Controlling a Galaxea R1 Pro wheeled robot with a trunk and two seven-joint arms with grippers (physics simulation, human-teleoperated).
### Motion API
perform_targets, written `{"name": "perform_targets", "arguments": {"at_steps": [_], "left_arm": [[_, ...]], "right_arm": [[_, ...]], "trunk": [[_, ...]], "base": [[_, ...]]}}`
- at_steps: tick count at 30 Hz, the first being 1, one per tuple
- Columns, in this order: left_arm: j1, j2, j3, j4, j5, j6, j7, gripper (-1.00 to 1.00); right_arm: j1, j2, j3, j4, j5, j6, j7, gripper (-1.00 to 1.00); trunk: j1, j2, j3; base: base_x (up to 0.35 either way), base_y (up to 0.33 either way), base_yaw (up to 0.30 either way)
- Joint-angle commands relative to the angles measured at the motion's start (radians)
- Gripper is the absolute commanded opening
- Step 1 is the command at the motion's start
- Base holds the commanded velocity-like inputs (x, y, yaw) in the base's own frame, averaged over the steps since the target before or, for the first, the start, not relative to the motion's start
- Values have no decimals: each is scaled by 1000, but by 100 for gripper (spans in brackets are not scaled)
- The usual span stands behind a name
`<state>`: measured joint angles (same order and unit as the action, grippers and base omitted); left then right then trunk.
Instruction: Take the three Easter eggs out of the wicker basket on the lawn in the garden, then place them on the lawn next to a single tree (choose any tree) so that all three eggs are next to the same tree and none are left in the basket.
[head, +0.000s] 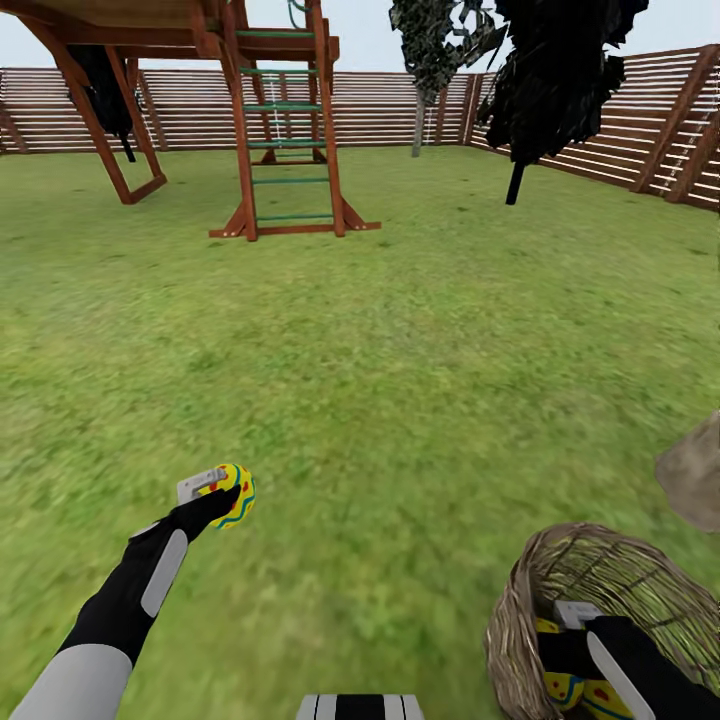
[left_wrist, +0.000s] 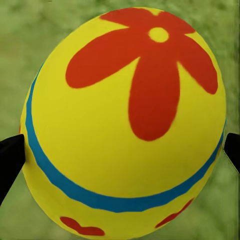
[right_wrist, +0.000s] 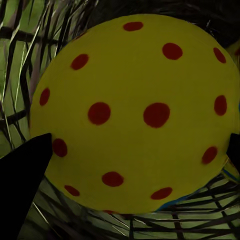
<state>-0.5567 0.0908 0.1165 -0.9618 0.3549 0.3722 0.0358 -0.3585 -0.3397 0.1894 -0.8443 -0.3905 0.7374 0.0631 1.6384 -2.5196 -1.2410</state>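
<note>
In the head view my left gripper (head: 213, 492) is held low over the lawn (head: 400, 350), shut on a yellow Easter egg (head: 231, 494). The left wrist view shows that egg (left_wrist: 125, 120) with a red flower and a blue band, black fingertips (left_wrist: 10, 162) pressing on its sides. My right arm reaches down into the wicker basket (head: 530, 585) at the lower right. Inside it the right gripper (right_wrist: 140, 150) closes on a red-dotted yellow egg (right_wrist: 135, 110). One other egg lies in the basket beside the arm.
A wooden play frame with a green-runged ladder (head: 285, 130) stands at the back left. Black-leaved thin trees (head: 555, 80) stand at the back right before the slatted fence (head: 620, 120). A pale grey-brown lump (head: 695, 470) sits at the right edge near the basket.
</note>
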Motion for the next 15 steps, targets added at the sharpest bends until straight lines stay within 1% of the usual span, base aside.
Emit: {"name": "perform_targets", "arguments": {"at_steps": [1,8,11,15], "left_arm": [[0,0,0,-2,10,6,4,-100],[0,0,-1,-2,10,5,4,-100],[0,-9,-1,-2,10,5,4,-100],[0,-12,-1,7,10,5,5,-100]], "right_arm": [[0,-1,2,-1,3,4,10,-100],[0,1,1,-1,2,5,10,-100],[0,1,1,-1,1,5,12,-100],[0,1,1,-1,0,5,12,-100]], "trunk": [[-1,0,4],[-4,2,33],[-5,2,47],[-7,3,67]], "base": [[0,0,-170],[0,0,-47],[0,0,-209],[0,0,-229]]}}
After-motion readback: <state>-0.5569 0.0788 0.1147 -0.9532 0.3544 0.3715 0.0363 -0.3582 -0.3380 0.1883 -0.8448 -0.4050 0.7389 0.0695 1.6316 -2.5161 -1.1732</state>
